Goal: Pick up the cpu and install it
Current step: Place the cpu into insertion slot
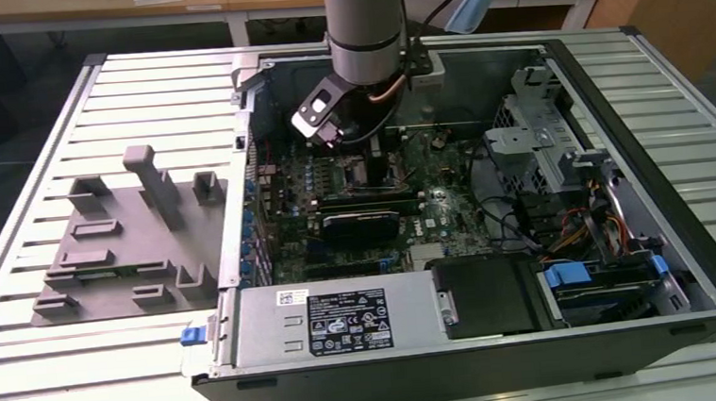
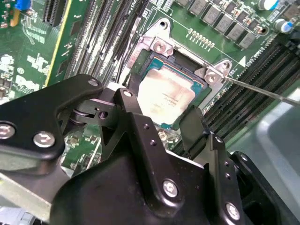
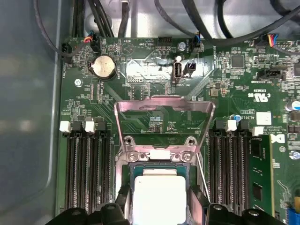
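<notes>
The cpu, a flat square chip with a silver-grey top and green rim, lies level in the open socket on the green motherboard. It shows in the first wrist view too, cpu. My gripper reaches down into the computer case. Its two black fingers stand against opposite edges of the chip and seem to hold it. The gripper covers the chip's near corners in both wrist views.
The socket's metal bracket stands flipped open behind the chip, its thin lever rod off to one side. Memory slots flank the socket. A silver power supply, drive cages and cables crowd the case. A grey fixture plate lies at the exterior view's left.
</notes>
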Available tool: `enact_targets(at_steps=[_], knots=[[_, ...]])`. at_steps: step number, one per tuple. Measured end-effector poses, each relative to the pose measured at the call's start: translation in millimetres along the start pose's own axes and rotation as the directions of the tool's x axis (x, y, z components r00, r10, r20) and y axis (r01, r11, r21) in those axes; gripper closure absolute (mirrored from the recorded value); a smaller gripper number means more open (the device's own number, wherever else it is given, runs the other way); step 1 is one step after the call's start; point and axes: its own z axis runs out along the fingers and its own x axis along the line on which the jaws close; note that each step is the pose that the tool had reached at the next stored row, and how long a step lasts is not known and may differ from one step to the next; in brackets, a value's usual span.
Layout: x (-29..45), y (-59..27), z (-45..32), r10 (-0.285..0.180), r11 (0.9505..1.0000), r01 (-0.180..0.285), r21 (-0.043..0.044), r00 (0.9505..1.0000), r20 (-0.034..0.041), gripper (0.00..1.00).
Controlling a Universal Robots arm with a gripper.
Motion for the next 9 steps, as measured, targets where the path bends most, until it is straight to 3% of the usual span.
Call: enact_targets(at_steps=[9], knots=[[0.1, 1.9, -25.5, 0.0, 1.0, 0.0, 0.0001, 1.0, 0.0001, 0.39]])
